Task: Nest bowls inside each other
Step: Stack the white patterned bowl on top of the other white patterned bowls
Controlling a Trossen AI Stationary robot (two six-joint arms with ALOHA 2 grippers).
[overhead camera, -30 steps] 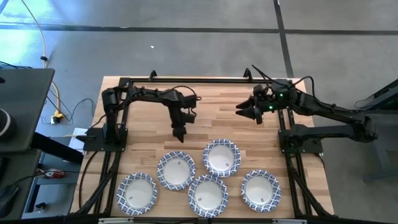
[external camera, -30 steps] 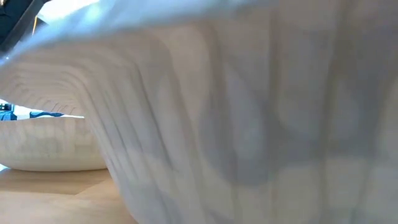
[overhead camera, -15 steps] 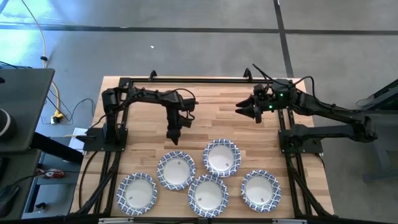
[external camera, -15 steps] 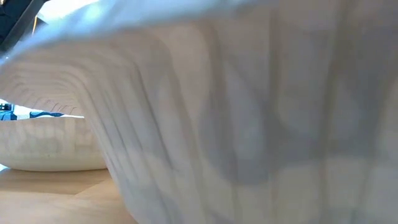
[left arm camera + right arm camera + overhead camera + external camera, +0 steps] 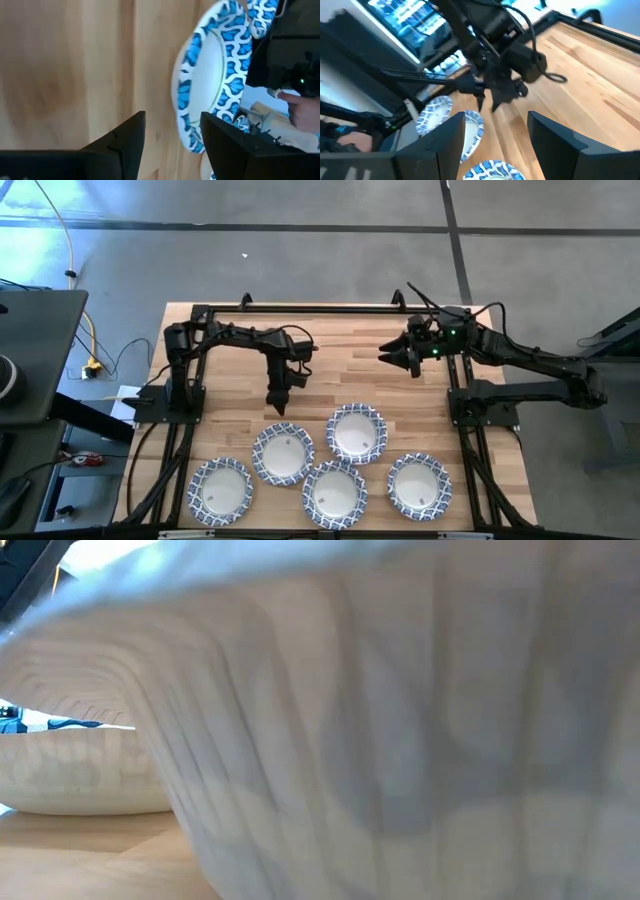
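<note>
Nesting looks unstarted: five bowls (image 5: 283, 453) lie separately on the bench (image 5: 340, 370), just ahead of the released, empty left hand (image 5: 277, 406), right hand (image 5: 388, 357) released, waiting

Both arms were matte black, jointed, trailing thin black cables; the right arm (image 5: 520, 358) showed small green lights.

We see five bowls (image 5: 335, 470) clustered at table (image 5: 340, 370) front edge; both arms behind them.
</note>
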